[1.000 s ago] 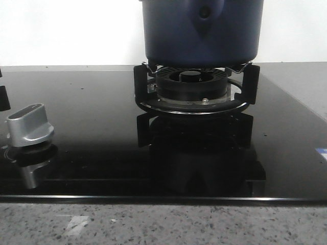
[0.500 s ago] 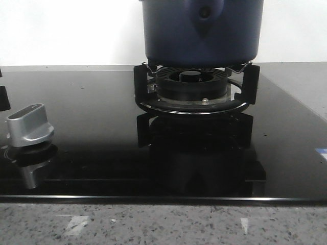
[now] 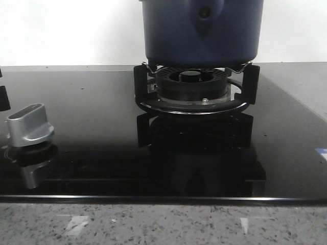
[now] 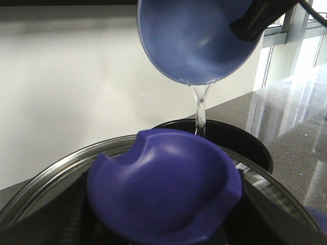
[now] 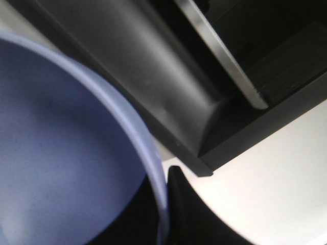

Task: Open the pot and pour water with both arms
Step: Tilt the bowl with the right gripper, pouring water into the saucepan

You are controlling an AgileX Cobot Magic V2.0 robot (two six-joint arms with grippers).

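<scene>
Overhead, water (image 4: 200, 107) from tilted cup (image 4: 196, 41) into pot (image 4: 225, 140)

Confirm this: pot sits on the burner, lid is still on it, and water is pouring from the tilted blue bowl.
Wrong about the lid. The left wrist view shows it lifted off, and water streams from the blue bowl into the open pot. The rest holds.

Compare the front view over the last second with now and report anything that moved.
Nothing visibly changed. The pot sits on the burner grate just as before, the silver knob points the same way, and no end effector enters the front view at any point.
</scene>
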